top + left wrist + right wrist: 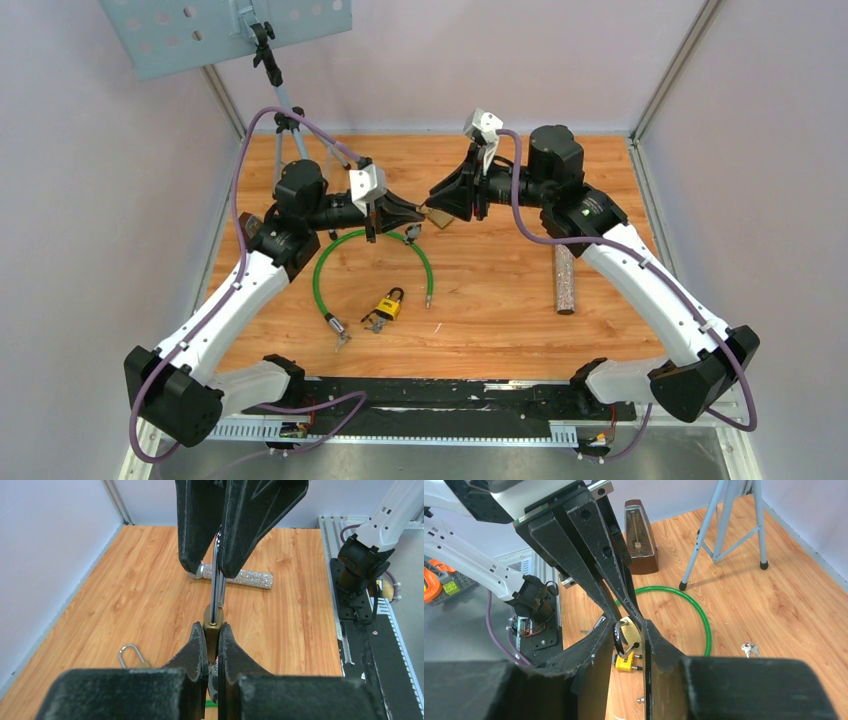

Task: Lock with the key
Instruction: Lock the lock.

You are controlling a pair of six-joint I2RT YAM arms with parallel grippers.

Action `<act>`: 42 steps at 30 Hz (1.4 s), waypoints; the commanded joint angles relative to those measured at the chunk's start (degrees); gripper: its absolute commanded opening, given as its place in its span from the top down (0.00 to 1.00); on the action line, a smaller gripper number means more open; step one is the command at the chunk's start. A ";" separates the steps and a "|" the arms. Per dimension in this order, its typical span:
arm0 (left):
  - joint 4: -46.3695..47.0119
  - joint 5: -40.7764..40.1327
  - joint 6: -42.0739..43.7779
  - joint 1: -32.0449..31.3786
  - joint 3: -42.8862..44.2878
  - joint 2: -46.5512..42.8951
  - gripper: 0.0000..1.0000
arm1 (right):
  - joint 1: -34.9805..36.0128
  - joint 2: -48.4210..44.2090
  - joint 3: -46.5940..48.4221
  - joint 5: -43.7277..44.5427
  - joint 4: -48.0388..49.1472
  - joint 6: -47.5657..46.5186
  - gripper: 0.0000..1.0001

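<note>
here both arms reach inward from their bases and meet tip to tip above the middle of the table (500,300). the left gripper (213,639) is pressed together on the body of the brass padlock (213,624), holding it clear of the surface. the steel shackle (217,587) runs from the body up between the fingers of the right gripper (212,572). these sit narrowly apart on either side, and contact with the shackle cannot be confirmed. a yellow padlock (390,303) lies on the table below.
</note>
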 commanded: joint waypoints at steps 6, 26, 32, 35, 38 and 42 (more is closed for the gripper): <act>2.42 0.72 0.84 -0.15 3.78 -0.10 1.00 | 0.22 -0.73 3.29 -6.53 -2.70 -6.26 1.00; 33.02 -10.17 -22.69 -0.15 -4.26 -3.61 0.00 | 0.26 -5.99 6.83 -4.74 6.87 0.05 1.00; 59.23 -6.15 -45.34 -0.15 -4.98 0.92 0.00 | 0.28 -7.83 4.03 -3.48 15.80 6.91 1.00; 67.16 -6.22 -55.66 -0.15 -2.28 3.74 0.04 | 0.28 -8.29 3.47 -2.59 19.68 9.44 1.00; 68.34 -7.56 -61.49 -0.22 0.44 5.96 0.08 | 0.26 -8.45 3.44 -2.13 22.55 11.66 1.00; 69.90 -9.26 -63.61 -0.23 1.68 6.56 0.11 | 0.23 -8.60 2.77 -1.27 26.89 14.72 1.00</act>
